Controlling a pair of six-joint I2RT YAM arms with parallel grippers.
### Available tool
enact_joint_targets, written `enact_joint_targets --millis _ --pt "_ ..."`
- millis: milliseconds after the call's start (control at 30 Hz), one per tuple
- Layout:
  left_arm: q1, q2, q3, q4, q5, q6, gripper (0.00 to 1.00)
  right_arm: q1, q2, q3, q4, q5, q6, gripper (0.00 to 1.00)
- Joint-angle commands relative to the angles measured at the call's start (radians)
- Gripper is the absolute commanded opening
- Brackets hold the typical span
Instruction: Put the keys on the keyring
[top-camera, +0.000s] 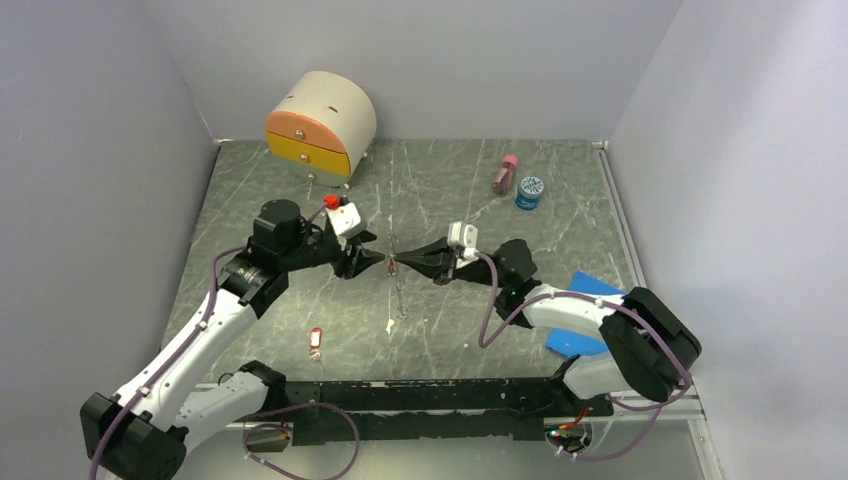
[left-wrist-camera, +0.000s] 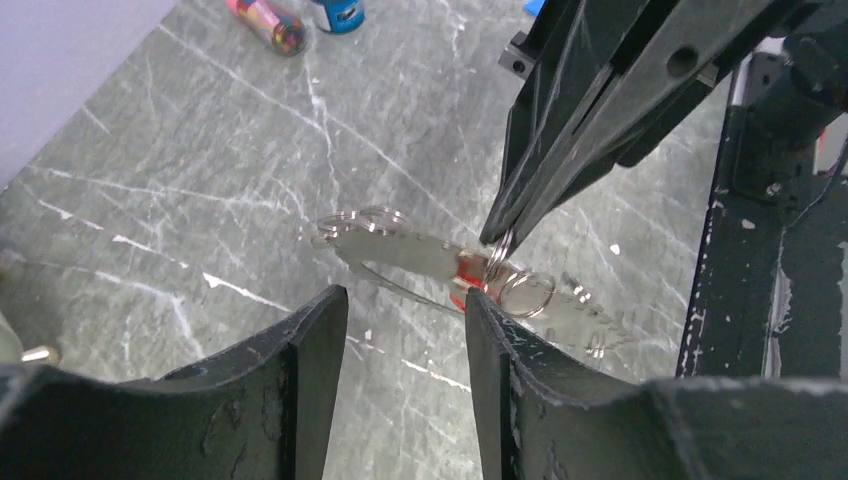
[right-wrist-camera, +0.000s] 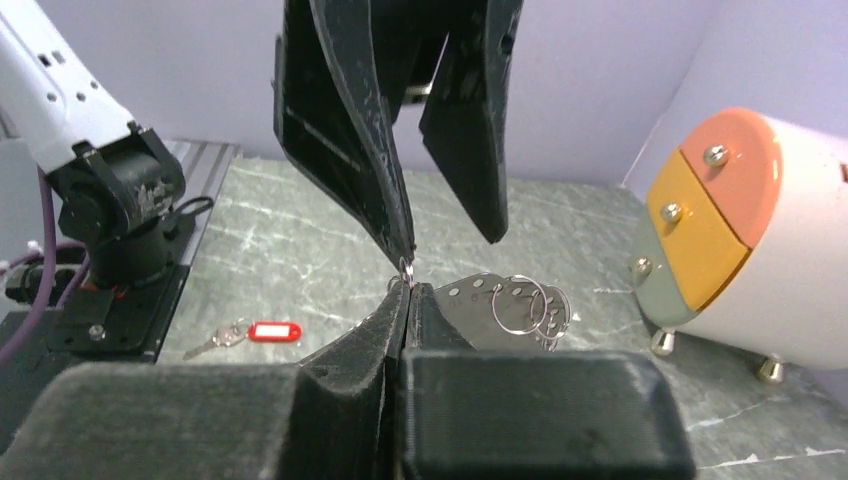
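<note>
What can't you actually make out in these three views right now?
- Top view: whatever the right end effector pinches is too small to identify there.
- Right wrist view: its shut fingers hide the lower part of the keys.
- Left wrist view: rings cover most of the red tag.
- Top view: the loose key has a label too small to read.

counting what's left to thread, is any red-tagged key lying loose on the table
Yes, one small metal key with a red oblong tag lies by itself on the grey marbled table.

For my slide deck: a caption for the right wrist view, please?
Right gripper shut on a small split ring, left gripper open above; red-tagged key on the table.
</note>
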Motion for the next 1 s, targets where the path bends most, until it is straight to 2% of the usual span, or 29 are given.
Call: enact_joint_targets --millis 0,167,300,400,467,567,667,733,833,900,967 --pt "0.075 -0.059 -0.114 0.372 0.234 -0.191 0.53 0.002 -0.050 -0.011 0.177 0.069 0.100 0.00" --pt "0.102 -0.085 -0.229 0.611 0.316 -0.262 0.63 0.002 -0.086 -0.015 0.213 0.105 0.131 0.00" --pt "0.102 -0.050 -0.264 0.734 0.373 -0.311 0.61 0.002 -0.097 0.000 0.199 0.098 0.136 0.00" --pt "0.102 -0.019 -0.275 0.822 0.388 -0.337 0.56 0.002 -0.092 0.006 0.205 0.089 0.149 0.00" --pt "0.101 0.004 -0.274 0.858 0.400 -0.349 0.47 0.002 -0.086 0.009 0.213 0.084 0.156 0.00" --pt "0.101 0.035 -0.259 0.867 0.448 -0.347 0.27 0.001 -0.086 0.011 0.210 0.087 0.158 0.00" --pt "0.098 0.050 -0.248 0.806 0.478 -0.309 0.10 0.002 -0.086 0.014 0.208 0.093 0.156 0.00" --pt "0.093 0.049 -0.244 0.744 0.480 -0.255 0.05 0.001 -0.087 0.015 0.205 0.098 0.155 0.00" --pt "0.073 0.040 -0.230 0.634 0.473 -0.178 0.06 0.002 -0.085 0.018 0.201 0.098 0.155 0.00" --pt "0.059 0.031 -0.213 0.571 0.465 -0.129 0.12 0.001 -0.082 0.018 0.205 0.096 0.157 0.00" --pt "0.058 0.012 -0.208 0.543 0.436 -0.110 0.34 0.000 -0.082 0.016 0.201 0.098 0.155 0.00"
